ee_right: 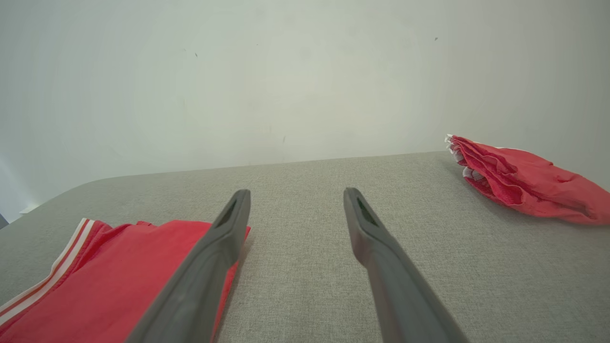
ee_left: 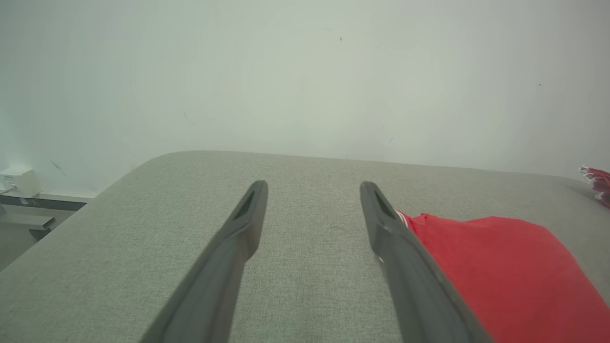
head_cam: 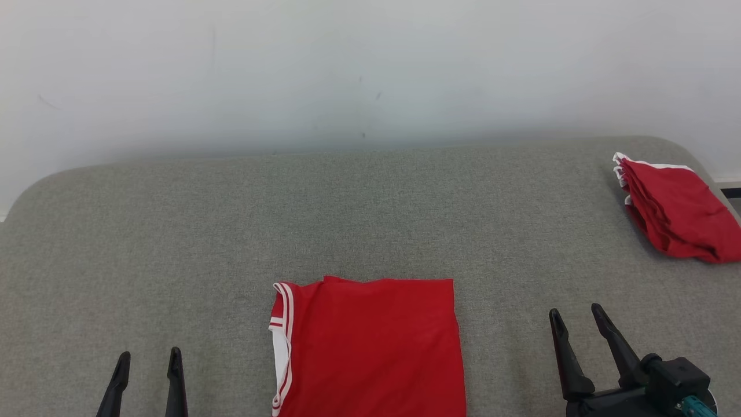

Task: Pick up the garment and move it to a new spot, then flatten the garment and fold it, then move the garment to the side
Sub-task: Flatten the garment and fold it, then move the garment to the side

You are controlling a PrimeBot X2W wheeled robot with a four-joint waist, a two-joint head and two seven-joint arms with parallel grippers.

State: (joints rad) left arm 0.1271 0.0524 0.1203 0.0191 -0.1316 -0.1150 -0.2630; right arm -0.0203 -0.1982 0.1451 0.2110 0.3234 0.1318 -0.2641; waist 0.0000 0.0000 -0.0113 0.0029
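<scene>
Flanking the folded red garment at the near edge of the grey desk, the left gripper and right gripper hover with fingers spread, holding nothing. Farther off, at the far right corner, lies a pile of red clothes.

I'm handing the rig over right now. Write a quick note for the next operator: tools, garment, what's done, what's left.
Left tool: open, empty, over the table, left of the garment and apart from it.
Right tool: open, empty, right of the garment and apart from it.
Garment: lies in a flat red rectangle at the near middle of the table, with the white striped trim on its left edge.
Pile of red clothes: far right corner.
Done: the garment looks flattened and folded.
To do: move it to the side, probably toward the pile.
</scene>
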